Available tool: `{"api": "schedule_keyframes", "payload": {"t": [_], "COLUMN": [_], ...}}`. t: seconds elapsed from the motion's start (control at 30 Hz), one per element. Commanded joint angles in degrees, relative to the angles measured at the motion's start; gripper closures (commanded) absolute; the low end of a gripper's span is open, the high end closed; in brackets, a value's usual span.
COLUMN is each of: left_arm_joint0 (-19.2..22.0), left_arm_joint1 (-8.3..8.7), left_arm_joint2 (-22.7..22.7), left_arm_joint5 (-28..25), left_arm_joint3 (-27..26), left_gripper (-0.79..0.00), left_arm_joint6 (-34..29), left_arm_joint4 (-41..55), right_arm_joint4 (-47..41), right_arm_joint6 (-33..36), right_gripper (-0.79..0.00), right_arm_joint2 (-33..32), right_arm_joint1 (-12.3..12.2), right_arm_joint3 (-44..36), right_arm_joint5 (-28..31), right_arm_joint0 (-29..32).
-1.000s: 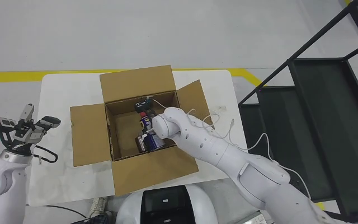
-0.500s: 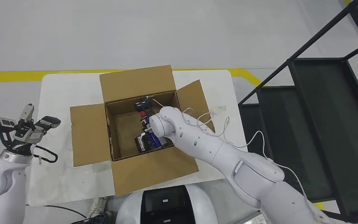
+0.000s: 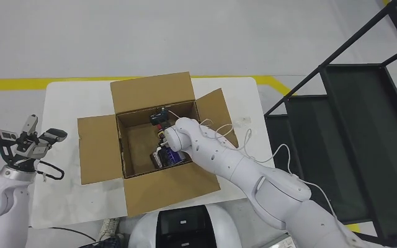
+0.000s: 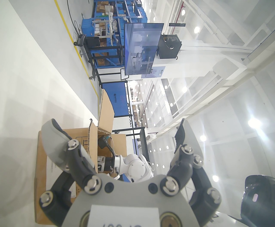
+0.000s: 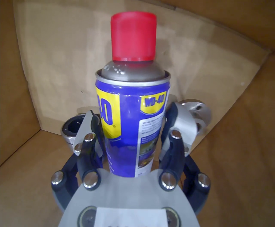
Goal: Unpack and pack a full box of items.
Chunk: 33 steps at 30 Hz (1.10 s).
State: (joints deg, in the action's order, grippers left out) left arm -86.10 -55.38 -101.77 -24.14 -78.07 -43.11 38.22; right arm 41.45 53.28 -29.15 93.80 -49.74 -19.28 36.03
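A white table stands on a grey floor. A yellow line runs across the floor behind the table. Black stairs stand right beside the table, on the robot's right. The left wrist view also shows a big dark screen and blue shelves far off in the room.

A brown cardboard box sits in the middle of the table. All four of its flaps are folded out, so the top is open. The right arm goes over the near right corner of the box and down inside. This big white arm hides much of the inside of the box from above. Thin white wires hang along the arm.

Inside the box, the right gripper is open around a spray can. The can is blue and yellow with a red cap. The two fingers are close to the can's sides, one on each side, low on its body. The red cap points away from the gripper, toward a brown wall of the box.

Two shiny metal parts lie behind the can, on the box floor by the wall. One is a round metal ring on one side of the can. The other is a round metal piece with holes on the other side.

The left gripper hangs by the left edge of the table, well apart from the box. Its jaws are spread wide and hold nothing.
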Motion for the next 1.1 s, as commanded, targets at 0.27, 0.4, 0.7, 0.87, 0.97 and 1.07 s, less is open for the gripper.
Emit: {"api": "schedule_keyframes", "payload": {"t": [0.27, 0.4, 0.7, 0.87, 0.97, 1.07], "left_arm_joint0": [0.0, 0.0, 0.0, 0.0, 0.0, 0.0], "left_arm_joint1": [0.0, 0.0, 0.0, 0.0, 0.0, 0.0], "left_arm_joint2": [0.0, 0.0, 0.0, 0.0, 0.0, 0.0], "left_arm_joint5": [0.0, 0.0, 0.0, 0.0, 0.0, 0.0], "left_arm_joint3": [0.0, 0.0, 0.0, 0.0, 0.0, 0.0], "left_gripper": [-0.785, -0.785, -0.785, -0.785, -0.785, -0.785], "left_arm_joint6": [0.0, 0.0, 0.0, 0.0, 0.0, 0.0], "left_arm_joint4": [0.0, 0.0, 0.0, 0.0, 0.0, 0.0], "right_arm_joint4": [4.42, 6.84, 13.95, 17.24, 20.42, 22.96], "right_arm_joint6": [1.5, 2.48, 7.3, 5.24, 1.7, -2.38], "right_gripper": [0.0, 0.0, 0.0, 0.0, 0.0, 0.0], "right_arm_joint2": [-0.29, -0.65, -2.3, -6.53, -9.84, -13.34], "right_arm_joint1": [0.41, 0.13, -1.54, -3.71, -5.21, -6.55], "right_arm_joint3": [-3.33, -5.25, -16.68, -25.13, -30.54, -36.96], "right_arm_joint5": [-2.51, -4.16, -7.79, -7.37, -8.47, -9.26], "right_arm_joint0": [-0.32, 0.43, 3.67, 8.34, 12.53, 17.34]}}
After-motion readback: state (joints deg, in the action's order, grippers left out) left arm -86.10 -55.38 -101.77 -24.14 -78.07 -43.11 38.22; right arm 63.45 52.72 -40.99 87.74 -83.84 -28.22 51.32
